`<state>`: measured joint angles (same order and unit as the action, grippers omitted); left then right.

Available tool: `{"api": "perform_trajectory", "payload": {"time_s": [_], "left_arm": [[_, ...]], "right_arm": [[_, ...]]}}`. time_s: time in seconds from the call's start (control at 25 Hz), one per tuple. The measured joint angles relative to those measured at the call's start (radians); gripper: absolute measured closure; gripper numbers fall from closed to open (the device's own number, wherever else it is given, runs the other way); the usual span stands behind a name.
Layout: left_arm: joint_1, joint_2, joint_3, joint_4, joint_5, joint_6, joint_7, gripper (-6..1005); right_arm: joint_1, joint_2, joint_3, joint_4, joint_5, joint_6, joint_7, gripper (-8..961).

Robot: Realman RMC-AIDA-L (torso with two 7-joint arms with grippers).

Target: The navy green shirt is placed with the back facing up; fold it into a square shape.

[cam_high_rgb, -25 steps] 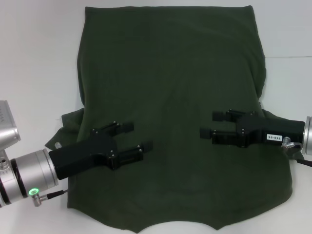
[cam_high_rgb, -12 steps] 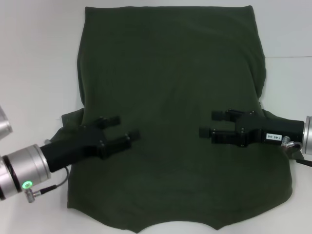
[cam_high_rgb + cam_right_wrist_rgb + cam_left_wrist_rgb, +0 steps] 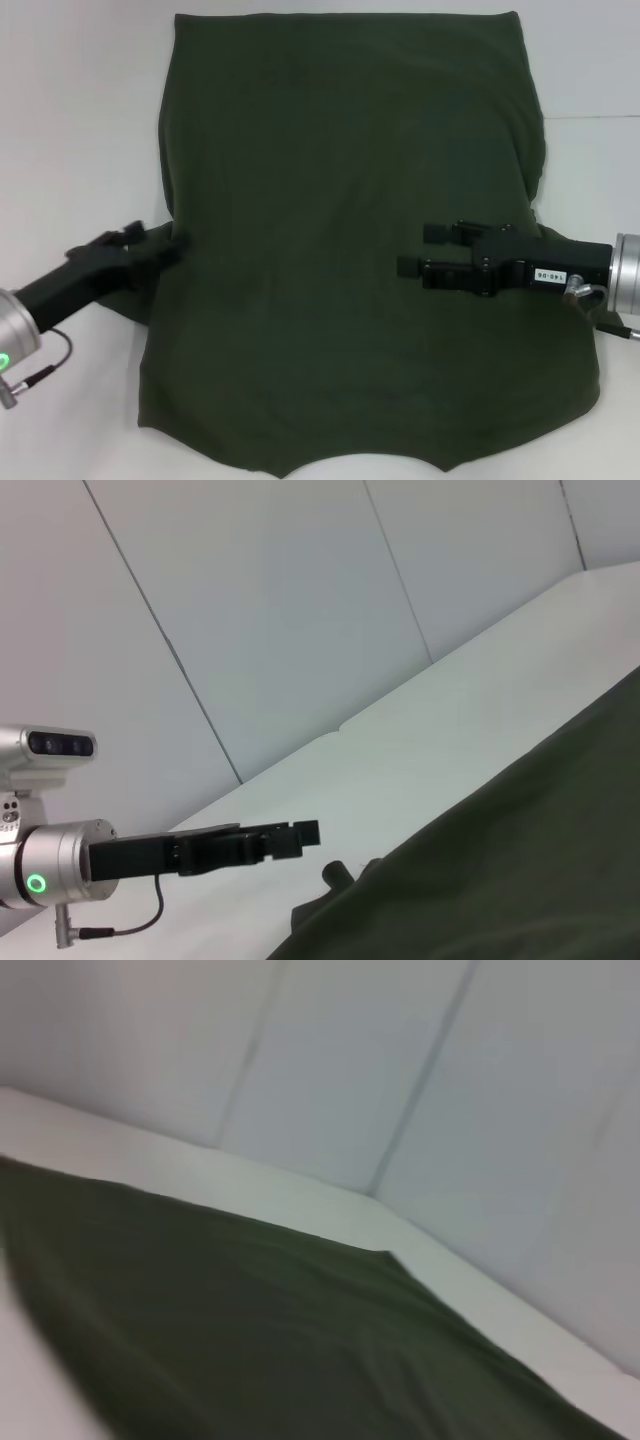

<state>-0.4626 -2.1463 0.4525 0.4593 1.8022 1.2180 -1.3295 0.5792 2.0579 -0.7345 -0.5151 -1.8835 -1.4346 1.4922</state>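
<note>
The navy green shirt (image 3: 340,150) lies spread flat over most of the white table, its straight hem at the far side and its curved neck edge at the near side. My left gripper (image 3: 152,240) hovers at the shirt's left edge, over the bunched left sleeve (image 3: 135,300), with its fingers apart and nothing between them. My right gripper (image 3: 422,250) is open above the right half of the shirt, pointing left and holding nothing. The left wrist view shows the shirt, the table and the wall panels. In the right wrist view the shirt (image 3: 520,860) lies in front of my left arm (image 3: 150,855).
Bare white table (image 3: 80,120) lies left and right of the shirt. White wall panels (image 3: 300,630) stand behind the table. The shirt's right edge has a long fold (image 3: 540,160).
My left gripper has pulled back to the left, from over the shirt's body to its left edge. The right gripper has shifted slightly left. The shirt has not moved.
</note>
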Motion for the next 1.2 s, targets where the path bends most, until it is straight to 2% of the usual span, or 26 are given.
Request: {"api": "perform_trajectory", "payload": {"time_s": [0.16, 0.4, 0.84, 1.2], "left_arm": [[0.001, 0.0, -0.038, 0.001, 0.0, -0.08, -0.026, 176], [-0.001, -0.005, -0.036, -0.006, 0.007, -0.168, -0.021, 180], [-0.011, -0.015, -0.009, -0.021, 0.008, -0.249, -0.002, 186], [-0.017, -0.017, 0.001, -0.025, 0.008, -0.25, -0.002, 192]], "right_arm": [[0.002, 0.001, 0.004, 0.0, 0.002, 0.001, 0.0, 59], [0.002, 0.002, 0.007, 0.0, 0.008, 0.001, 0.0, 60], [0.002, 0.002, 0.009, 0.0, 0.009, 0.003, 0.0, 60], [0.002, 0.0, 0.009, 0.0, 0.009, 0.004, 0.0, 60]]}}
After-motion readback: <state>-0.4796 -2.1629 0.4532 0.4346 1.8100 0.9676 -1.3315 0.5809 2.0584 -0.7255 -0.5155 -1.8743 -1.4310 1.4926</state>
